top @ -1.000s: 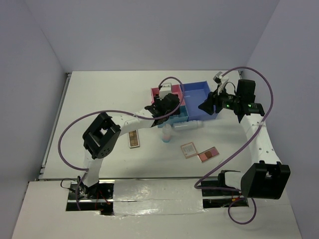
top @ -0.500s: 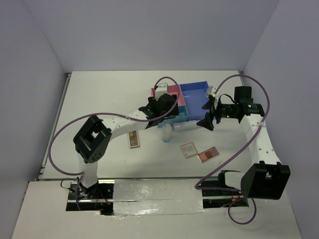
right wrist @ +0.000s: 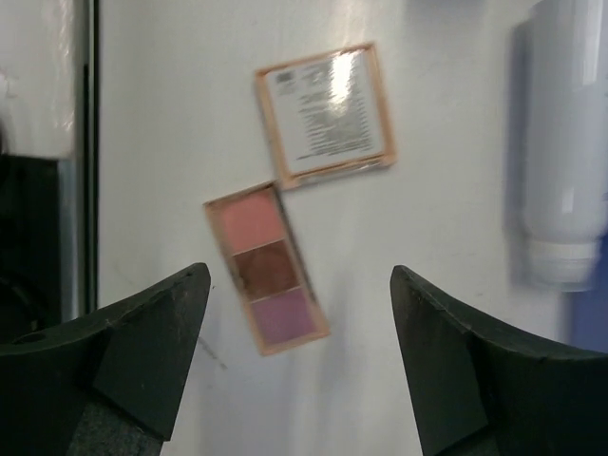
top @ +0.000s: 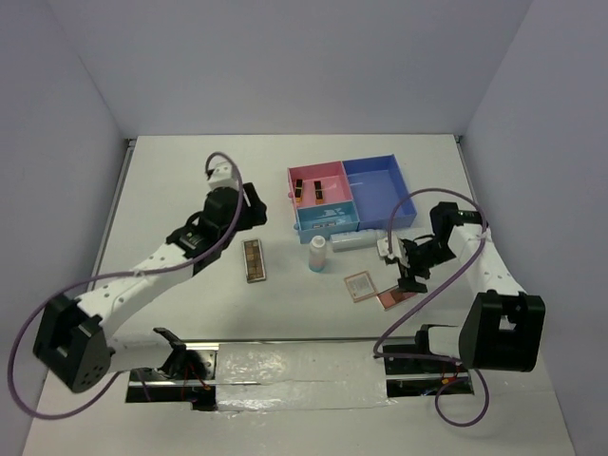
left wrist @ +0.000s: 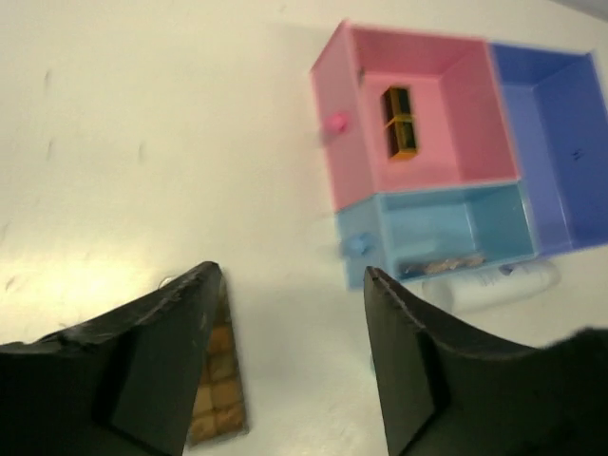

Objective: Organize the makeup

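Observation:
My left gripper point(top: 255, 211) is open and empty, left of the tray and above the long brown palette point(top: 254, 259). That palette shows by my left finger in the left wrist view point(left wrist: 217, 380). My right gripper point(top: 409, 277) is open and empty, just above a three-shade pink/brown compact point(right wrist: 266, 269) and a square compact lying label up point(right wrist: 328, 114). Two black-gold pieces point(top: 310, 190) lie in the pink compartment. One whitish bottle point(top: 318, 254) stands upright. Another whitish bottle point(top: 356, 242) lies along the tray's front.
The pink-and-blue compartment tray point(top: 375, 163) sits at mid-back; its light-blue compartment point(left wrist: 446, 228) holds a flat piece. Purple cables loop off both arms. Walls close in the table at left, right and back.
My left arm has pulled back from the tray to the left, over the brown palette. My right arm has come down from the blue compartment to the two compacts.

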`<action>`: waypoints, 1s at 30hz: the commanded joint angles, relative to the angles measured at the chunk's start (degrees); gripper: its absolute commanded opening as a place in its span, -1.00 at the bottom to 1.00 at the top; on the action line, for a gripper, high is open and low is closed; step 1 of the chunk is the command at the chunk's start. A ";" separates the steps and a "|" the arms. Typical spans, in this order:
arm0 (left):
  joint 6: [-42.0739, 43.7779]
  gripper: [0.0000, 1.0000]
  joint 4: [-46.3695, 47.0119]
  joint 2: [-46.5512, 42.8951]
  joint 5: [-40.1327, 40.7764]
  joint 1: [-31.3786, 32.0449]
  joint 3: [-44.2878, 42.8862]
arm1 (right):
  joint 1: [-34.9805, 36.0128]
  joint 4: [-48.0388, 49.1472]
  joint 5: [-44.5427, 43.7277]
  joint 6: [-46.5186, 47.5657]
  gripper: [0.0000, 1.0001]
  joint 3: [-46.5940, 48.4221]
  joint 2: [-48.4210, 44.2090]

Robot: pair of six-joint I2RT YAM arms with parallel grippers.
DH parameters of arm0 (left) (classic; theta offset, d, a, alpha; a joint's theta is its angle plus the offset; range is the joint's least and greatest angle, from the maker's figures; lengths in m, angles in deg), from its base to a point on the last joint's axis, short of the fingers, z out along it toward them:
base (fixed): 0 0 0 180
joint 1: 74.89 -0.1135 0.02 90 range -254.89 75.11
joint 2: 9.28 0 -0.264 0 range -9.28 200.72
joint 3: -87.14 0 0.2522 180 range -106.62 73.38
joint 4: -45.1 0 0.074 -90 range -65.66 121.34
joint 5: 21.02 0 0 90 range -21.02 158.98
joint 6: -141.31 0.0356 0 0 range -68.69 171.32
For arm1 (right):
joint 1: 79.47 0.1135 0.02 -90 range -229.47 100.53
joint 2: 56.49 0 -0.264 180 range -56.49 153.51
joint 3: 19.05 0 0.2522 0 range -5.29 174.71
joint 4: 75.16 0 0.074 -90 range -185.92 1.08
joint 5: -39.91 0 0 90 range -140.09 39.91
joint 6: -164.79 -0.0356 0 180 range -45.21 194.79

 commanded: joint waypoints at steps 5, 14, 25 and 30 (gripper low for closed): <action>-2.64 0.93 -2.94 -18.44 -1.81 -3.76 16.07 | 3.12 7.88 -13.38 -0.04 0.76 -10.38 -6.24; -7.75 0.97 -5.06 -26.10 -1.01 -5.08 22.69 | 5.15 16.96 -16.20 -4.00 0.77 -13.38 -2.46; -8.54 0.97 -5.41 -26.28 -1.01 -5.17 23.65 | 9.80 17.32 -17.70 -2.16 0.69 -13.47 1.76; -9.07 0.97 -5.14 -26.45 -1.36 -5.25 24.27 | 10.59 18.02 -18.75 -1.90 0.62 -15.22 2.64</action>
